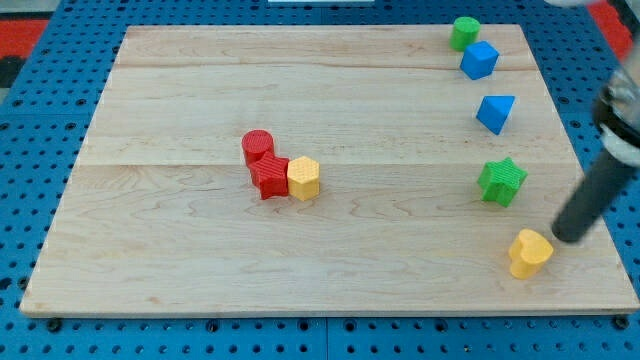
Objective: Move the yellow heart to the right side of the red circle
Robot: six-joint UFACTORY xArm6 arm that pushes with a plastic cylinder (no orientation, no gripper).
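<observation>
here, my tip [562,240] stands just to the right of the yellow heart [529,252], at its upper right edge, near the bottom right corner of the wooden board [180,250]; whether the two touch cannot be told. there are no jaws to report, only the plain dark rod slanting up toward the view's right.

the red circle [257,146] sits well apart, left of the board's middle, with a second red block [270,178] of unclear shape pressed against its lower right and a yellow hexagon [304,179] touching that one in turn.

the risks, as judged from this layout: the spot to the right of the circle is crowded from below by that pair, so a heart arriving along the low line would likely ram the yellow hexagon and shove the whole cluster, the circle included. a long push across open board may also let the rounded heart slip off the rod's side and spin away. a push begun too high could knock the green star [501,182] just above. the heart also lies close to the board's bottom edge, and a downward nudge could send it off. the blue triangle [495,112], blue cube [479,60] and green block [464,32] up the right side look out of harm's way.
</observation>
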